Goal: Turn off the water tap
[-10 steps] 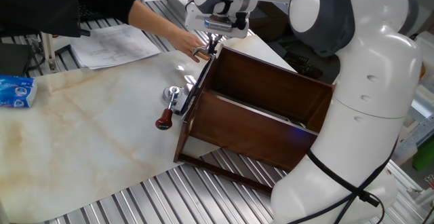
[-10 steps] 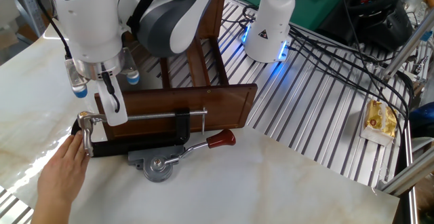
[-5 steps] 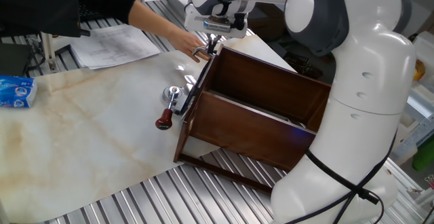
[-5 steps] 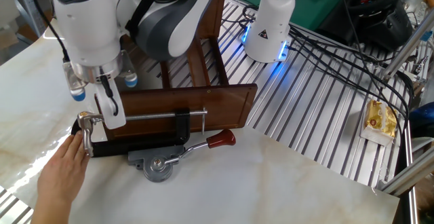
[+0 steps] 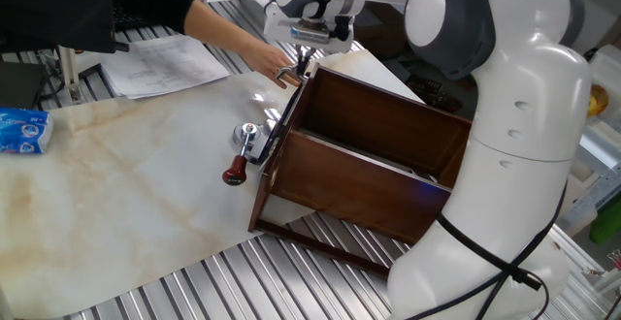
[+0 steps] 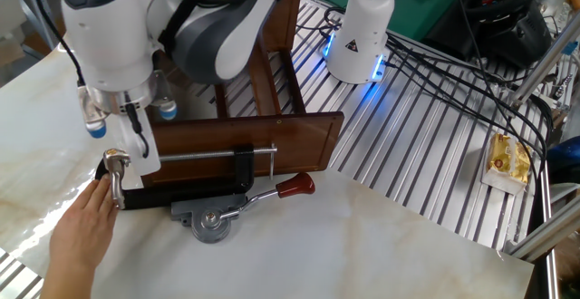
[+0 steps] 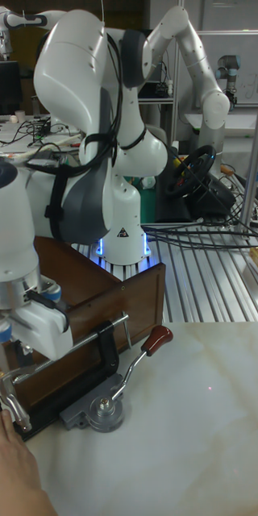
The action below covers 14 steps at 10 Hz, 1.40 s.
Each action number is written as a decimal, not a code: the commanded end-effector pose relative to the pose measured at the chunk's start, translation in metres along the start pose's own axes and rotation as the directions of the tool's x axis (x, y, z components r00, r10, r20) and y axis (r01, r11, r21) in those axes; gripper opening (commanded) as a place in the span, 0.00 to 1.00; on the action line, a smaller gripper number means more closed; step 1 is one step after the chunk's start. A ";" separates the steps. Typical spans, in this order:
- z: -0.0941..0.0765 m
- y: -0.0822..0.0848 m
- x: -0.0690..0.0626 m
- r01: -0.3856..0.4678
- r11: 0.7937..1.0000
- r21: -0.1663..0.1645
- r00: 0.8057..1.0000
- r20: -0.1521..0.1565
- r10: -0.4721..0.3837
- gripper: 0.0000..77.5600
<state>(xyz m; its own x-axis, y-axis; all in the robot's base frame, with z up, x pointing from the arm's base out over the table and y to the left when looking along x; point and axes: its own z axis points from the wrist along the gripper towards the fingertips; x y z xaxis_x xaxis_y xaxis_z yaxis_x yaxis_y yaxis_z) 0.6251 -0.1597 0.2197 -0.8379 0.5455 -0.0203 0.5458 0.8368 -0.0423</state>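
The claw [image 6: 136,140], spread unclear, hangs just above the water tap [image 6: 115,174] at the wooden box [image 6: 245,136] edge, a hand [image 6: 77,245] alongside.

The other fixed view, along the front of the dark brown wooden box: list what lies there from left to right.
Person's bare hand → small silver metal tap → grey round base of the chrome fitting → dark red round knob. Much farther right, a yellow packet lies on the ribbed metal surface.
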 end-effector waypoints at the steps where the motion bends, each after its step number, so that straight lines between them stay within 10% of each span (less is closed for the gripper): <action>1: -0.013 0.002 -0.016 -0.082 0.995 -0.051 0.996 -0.038 0.080 0.00; 6: -0.002 0.001 0.000 -0.103 0.993 -0.055 0.994 0.020 0.104 0.00; 14: -0.016 0.013 -0.004 -0.103 0.993 -0.054 0.994 0.029 0.105 0.00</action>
<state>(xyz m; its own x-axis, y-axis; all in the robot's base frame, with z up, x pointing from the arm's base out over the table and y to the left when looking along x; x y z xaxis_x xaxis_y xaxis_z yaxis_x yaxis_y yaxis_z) 0.6351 -0.1503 0.2335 -0.7776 0.6267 -0.0513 0.6271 0.7789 0.0096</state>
